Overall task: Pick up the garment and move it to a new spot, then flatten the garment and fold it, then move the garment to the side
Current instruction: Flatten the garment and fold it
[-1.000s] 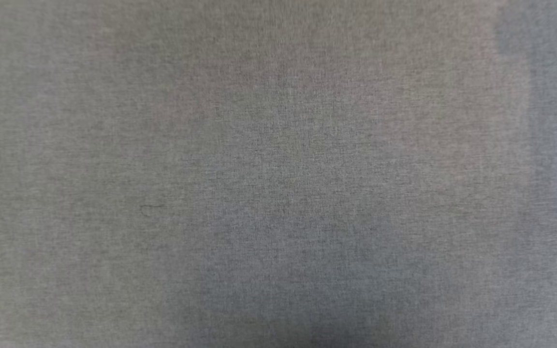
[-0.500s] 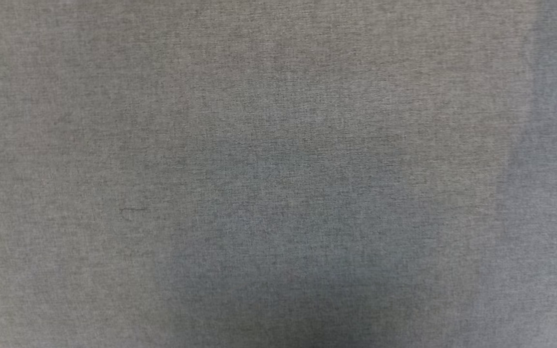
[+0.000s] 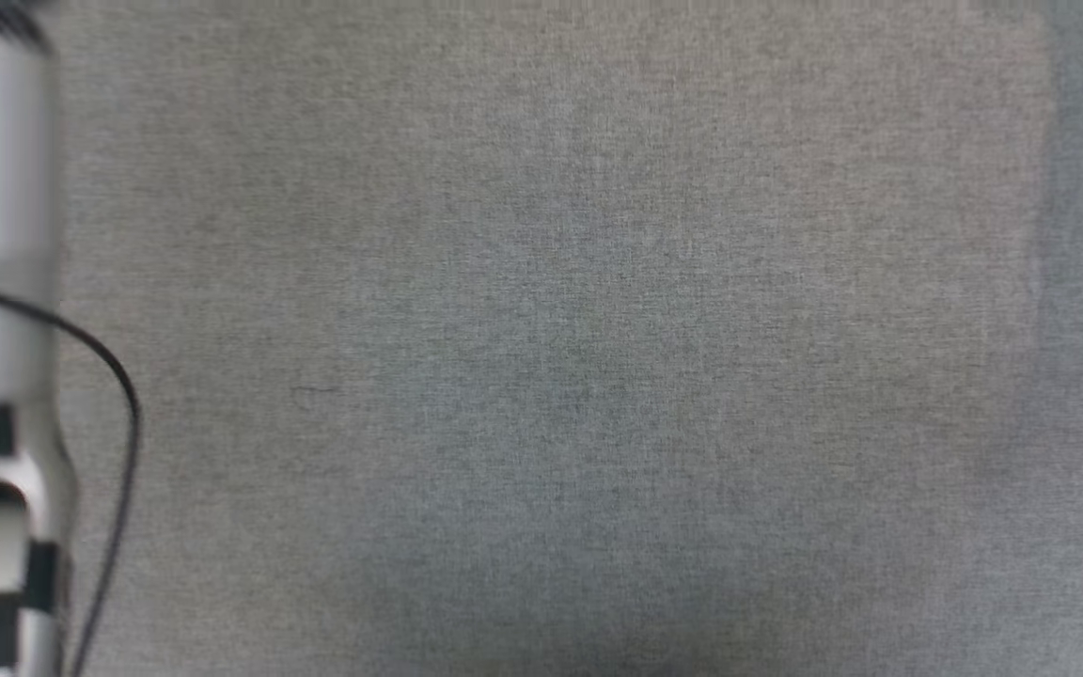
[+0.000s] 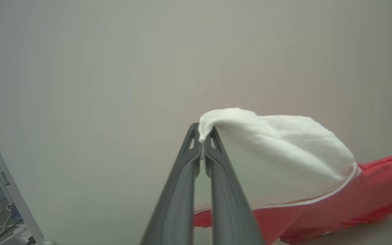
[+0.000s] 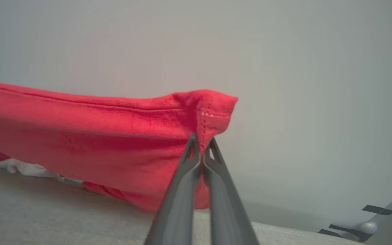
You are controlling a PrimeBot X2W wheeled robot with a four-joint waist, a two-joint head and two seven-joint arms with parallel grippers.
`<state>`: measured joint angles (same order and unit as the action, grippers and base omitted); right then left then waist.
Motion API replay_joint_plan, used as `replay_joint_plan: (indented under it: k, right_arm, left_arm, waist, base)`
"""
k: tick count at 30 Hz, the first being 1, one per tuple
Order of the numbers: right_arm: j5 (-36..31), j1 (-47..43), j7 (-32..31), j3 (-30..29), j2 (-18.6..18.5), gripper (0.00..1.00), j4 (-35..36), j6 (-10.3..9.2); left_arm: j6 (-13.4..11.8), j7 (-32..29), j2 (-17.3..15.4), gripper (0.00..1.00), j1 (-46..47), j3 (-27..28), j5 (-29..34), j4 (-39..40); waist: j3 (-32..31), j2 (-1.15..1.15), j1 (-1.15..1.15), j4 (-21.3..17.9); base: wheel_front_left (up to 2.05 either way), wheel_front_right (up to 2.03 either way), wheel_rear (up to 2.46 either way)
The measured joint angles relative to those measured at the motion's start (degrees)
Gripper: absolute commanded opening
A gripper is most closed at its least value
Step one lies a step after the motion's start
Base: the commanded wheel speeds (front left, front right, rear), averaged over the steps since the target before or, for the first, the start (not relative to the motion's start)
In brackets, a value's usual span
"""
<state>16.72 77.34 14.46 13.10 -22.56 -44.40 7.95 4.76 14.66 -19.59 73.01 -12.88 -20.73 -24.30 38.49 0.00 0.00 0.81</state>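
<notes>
The garment (image 5: 80, 136) stretches lengthwise, seemingly level, above the grey surface (image 5: 46, 217): left gripper (image 4: 201, 135) pinches its white sleeve (image 4: 277, 143), right gripper (image 5: 201, 143) its red corner (image 5: 213, 109).

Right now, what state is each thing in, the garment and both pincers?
garment: lifted and not folded, pinched at a white sleeve and at a red hemmed corner, with its lower part sagging toward the grey surface.
left pincer: shut on the garment's white sleeve.
right pincer: shut on the garment's red hemmed corner.
</notes>
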Motion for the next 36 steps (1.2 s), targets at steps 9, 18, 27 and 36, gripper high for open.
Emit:
replay_joint_plan:
  k: [9, 18, 27, 36]
  right_arm:
    - [5.27, -20.08, 0.01, 3.59, -2.47, 0.0, 7.37, 0.0]
    - [11.03, -37.03, 0.02, 6.97, -4.12, 0.0, 11.87, -0.01]
    - [17.55, -46.0, 0.02, 11.35, -4.65, 0.0, 12.96, -0.01]
    - [22.92, -53.8, -0.4, 15.96, -7.05, 0.0, 12.1, -0.01]
  left_arm:
    - [0.62, 0.0, 3.22, 0.0, -24.08, 0.24, 0.18, 2.9]
    - [0.54, -1.44, 3.35, 0.0, -43.17, -1.79, -0.3, 2.98]
    - [-0.71, -5.52, 0.53, 0.0, -56.01, -1.96, -2.05, 7.99]
    - [0.47, -14.24, -2.15, 0.0, -64.91, -6.08, -4.07, 14.13]
  waist:
    - [-7.8, 0.0, -0.01, 1.37]
    - [-16.61, 0.0, -0.01, 3.05]
    - [-23.8, 0.0, -0.01, 4.66]
    - [-29.06, 0.0, -0.01, 5.72]
  base:
    - [0.0, 0.0, 0.0]
    - [0.0, 0.0, 0.0]
    - [0.0, 0.0, 0.0]
    - [0.0, 0.0, 0.0]
